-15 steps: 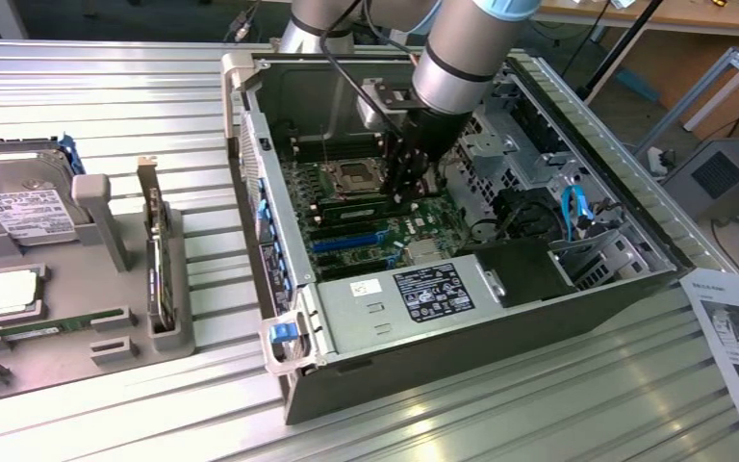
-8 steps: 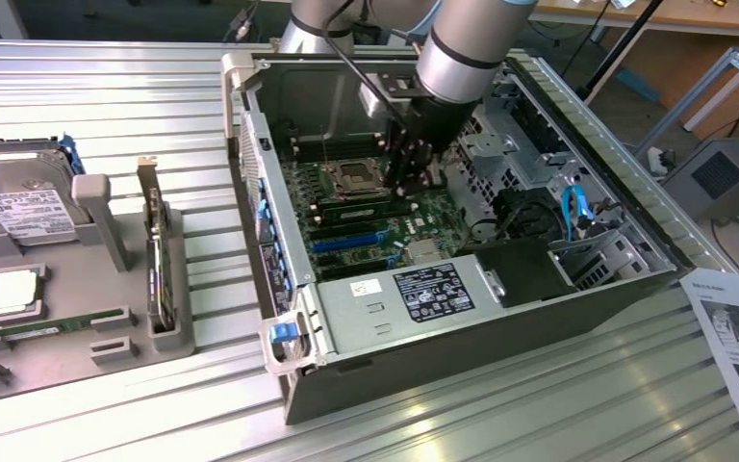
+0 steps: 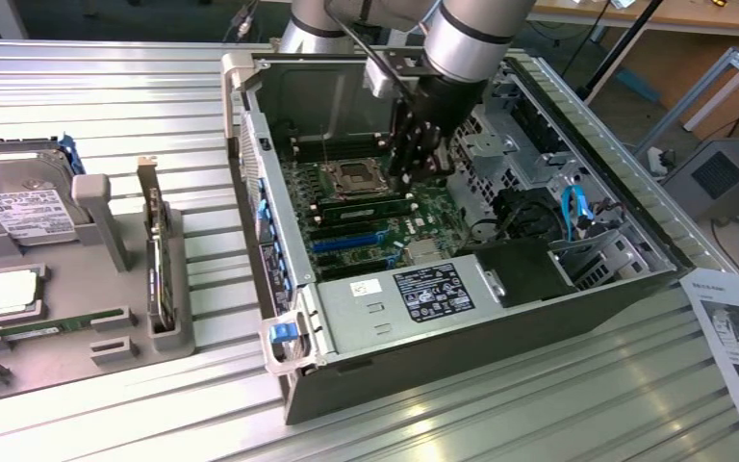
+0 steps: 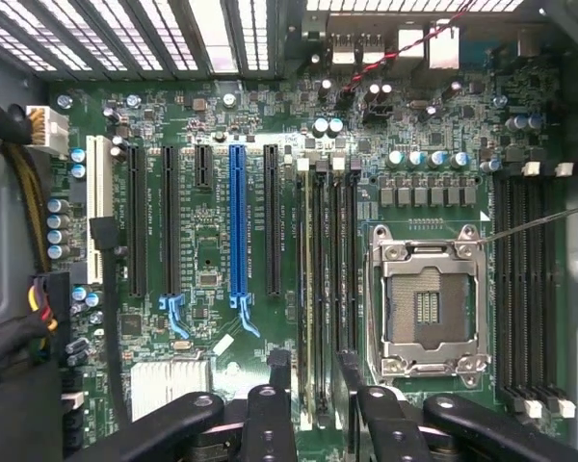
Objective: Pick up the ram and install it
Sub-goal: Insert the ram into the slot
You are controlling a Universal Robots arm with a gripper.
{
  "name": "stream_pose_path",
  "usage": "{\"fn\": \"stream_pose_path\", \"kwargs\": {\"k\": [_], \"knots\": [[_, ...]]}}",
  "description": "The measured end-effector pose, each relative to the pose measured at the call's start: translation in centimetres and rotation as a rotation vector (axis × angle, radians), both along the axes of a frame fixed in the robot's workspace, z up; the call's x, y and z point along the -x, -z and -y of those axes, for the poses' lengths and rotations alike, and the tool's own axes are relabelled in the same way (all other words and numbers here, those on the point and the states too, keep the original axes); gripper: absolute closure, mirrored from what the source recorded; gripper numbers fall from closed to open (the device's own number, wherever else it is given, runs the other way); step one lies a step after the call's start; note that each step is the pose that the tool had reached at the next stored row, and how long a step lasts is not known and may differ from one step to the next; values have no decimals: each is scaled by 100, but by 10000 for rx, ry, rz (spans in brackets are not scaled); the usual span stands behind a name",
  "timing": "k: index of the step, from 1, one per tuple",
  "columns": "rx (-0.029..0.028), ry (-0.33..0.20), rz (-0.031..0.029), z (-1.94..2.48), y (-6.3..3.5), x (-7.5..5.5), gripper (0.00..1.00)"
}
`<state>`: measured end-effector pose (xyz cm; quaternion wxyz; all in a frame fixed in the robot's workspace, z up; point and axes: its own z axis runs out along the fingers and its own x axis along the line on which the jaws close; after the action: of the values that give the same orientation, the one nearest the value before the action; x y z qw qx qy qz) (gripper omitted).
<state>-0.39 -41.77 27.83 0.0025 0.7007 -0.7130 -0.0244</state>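
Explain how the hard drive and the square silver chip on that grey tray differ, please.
The hard drive is much larger and oblong; the processor chip is small and square. The hard drive carries a white printed label, while the processor chip's top is mostly bare silver. The hard drive sits beside tall grey uprights; the processor chip lies flat in a shallow recess. Both rest on the grey tray, outside the computer case.

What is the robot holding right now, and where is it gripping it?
Nothing. Its fingers stand open and empty above the motherboard, over the memory slots beside the processor socket.
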Motion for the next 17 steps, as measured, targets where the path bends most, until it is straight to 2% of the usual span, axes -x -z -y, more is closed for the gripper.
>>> {"fn": "stream_pose_path", "kwargs": {"k": [8,17], "knots": [[73,9,0,-1,-204,0,68],[116,16,0,-1,-319,0,68]]}}
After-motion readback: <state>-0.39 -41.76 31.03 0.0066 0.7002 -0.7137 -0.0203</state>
